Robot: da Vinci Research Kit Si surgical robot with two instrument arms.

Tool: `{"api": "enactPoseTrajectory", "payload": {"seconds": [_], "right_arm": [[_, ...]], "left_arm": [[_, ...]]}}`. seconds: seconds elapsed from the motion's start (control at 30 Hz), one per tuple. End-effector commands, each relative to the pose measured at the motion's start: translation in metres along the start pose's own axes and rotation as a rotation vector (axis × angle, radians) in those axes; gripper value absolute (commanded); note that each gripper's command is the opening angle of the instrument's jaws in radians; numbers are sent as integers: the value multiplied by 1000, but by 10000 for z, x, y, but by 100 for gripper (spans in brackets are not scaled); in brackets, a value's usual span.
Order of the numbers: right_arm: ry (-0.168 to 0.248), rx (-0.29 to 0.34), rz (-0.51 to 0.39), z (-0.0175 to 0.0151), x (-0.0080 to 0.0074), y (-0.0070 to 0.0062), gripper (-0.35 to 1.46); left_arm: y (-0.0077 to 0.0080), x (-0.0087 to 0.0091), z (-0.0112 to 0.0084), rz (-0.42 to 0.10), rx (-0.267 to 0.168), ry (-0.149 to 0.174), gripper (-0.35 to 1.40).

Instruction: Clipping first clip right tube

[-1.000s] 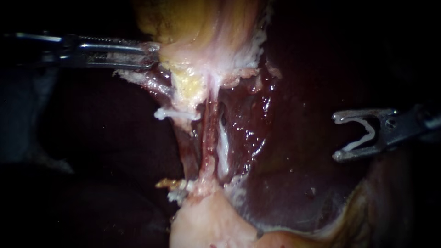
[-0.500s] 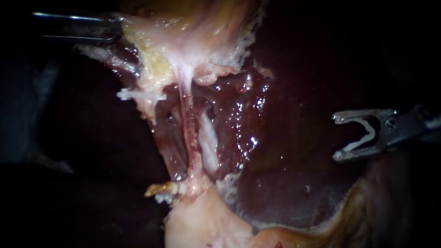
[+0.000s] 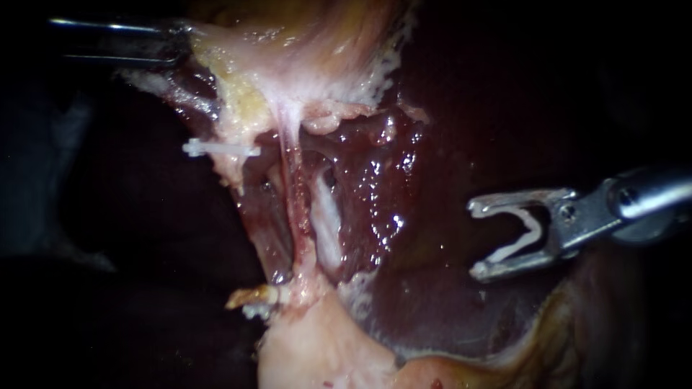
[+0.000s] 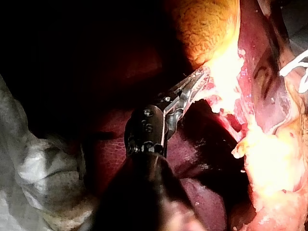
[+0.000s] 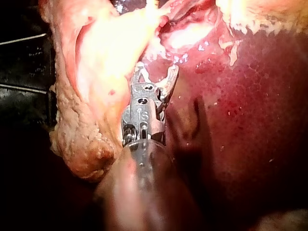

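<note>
Your right instrument (image 3: 476, 241) sits out over the liver (image 3: 404, 288), well apart from the target. Its jaws are spread wide and grip a white loaded clip (image 3: 530, 230) that lines both inner faces, mouth aimed at the tubes. I take the right tube (image 3: 326, 225) to be the reddish strand running from the gallbladder (image 3: 317, 65) down to the pale tissue lump (image 3: 317, 353) at the liver's lower edge. No clip on it yet. Across a clear gap on its left runs another strand. There a placed clip (image 3: 220, 149) crosses the tissue edge, and a possible second clip (image 3: 252, 299) sits low near the lump. Farthest back, your left instrument (image 4: 201, 77) is clamped on the gallbladder's edge, pulling it so the strands stand taut. Risks, as a judgement: a clear gap parts the right tube from the left strand, but a jaw driven in too far could take both. It could also catch only part of the tube and leave it half closed. The lower jaw tip rides near the glossy liver, and dipping it could gouge the surface and start bleeding. A knock on the way in could unseat the loaded clip. A slip of the left hold would slacken everything and spoil your aim. No brand, label or writing legible on tissue or surroundings.
</note>
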Motion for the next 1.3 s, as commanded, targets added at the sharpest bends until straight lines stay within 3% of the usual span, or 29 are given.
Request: {"api": "enactPoseTrajectory", "payload": {"seconds": [0.03, 0.23, 0.43, 0.77, 1.03, 1.3], "right_arm": [[12, 0, 10, 7, 5, 0, 50], [75, 6, 74, 41, 21, 1, 50], [122, 25, 138, 71, 24, 1, 50], [145, 36, 195, 136, 15, 3, 50], [147, 29, 226, 165, 0, 13, 50], [226, 77, 262, 180, 1, 20, 50]], "left_arm": [[0, 0, 0, 0, 0, 0, -35], [0, 0, 0, 0, 0, 0, -35], [0, 0, 0, 0, 0, 0, -35], [0, 0, 0, 0, 0, 0, -35], [0, -1, 1, 0, 1, 0, -35], [0, -1, 1, 0, 1, 0, -35]]}}
